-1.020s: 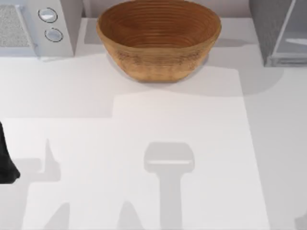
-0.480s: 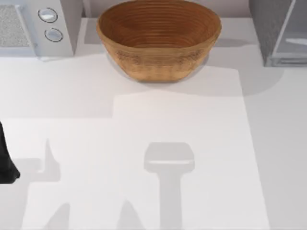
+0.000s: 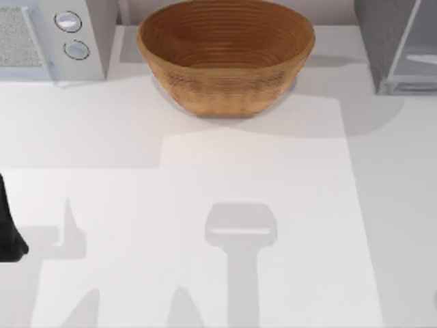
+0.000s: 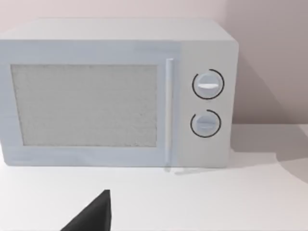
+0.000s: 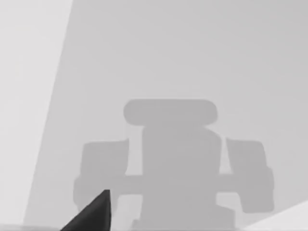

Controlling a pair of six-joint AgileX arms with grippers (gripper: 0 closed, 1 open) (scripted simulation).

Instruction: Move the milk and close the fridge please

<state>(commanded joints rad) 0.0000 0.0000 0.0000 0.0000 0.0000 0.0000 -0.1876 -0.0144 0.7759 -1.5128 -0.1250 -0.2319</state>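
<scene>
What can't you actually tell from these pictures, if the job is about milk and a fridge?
- Fridge: in the top view the picture's top and right edges cut it off, so how far its door stands open is unclear.
- Left gripper: the left wrist view's lower edge leaves one dark tip facing the white microwave; open or shut is unknowable.
- Right gripper: likewise in the right wrist view, above shadowed table.

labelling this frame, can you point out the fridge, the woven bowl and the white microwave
fridge (image 3: 382, 41), top view, on its dark speckled side wall.
woven bowl (image 3: 225, 85), top view, on its outer wall.
white microwave (image 4: 84, 105), left wrist view, on its door window.
</scene>
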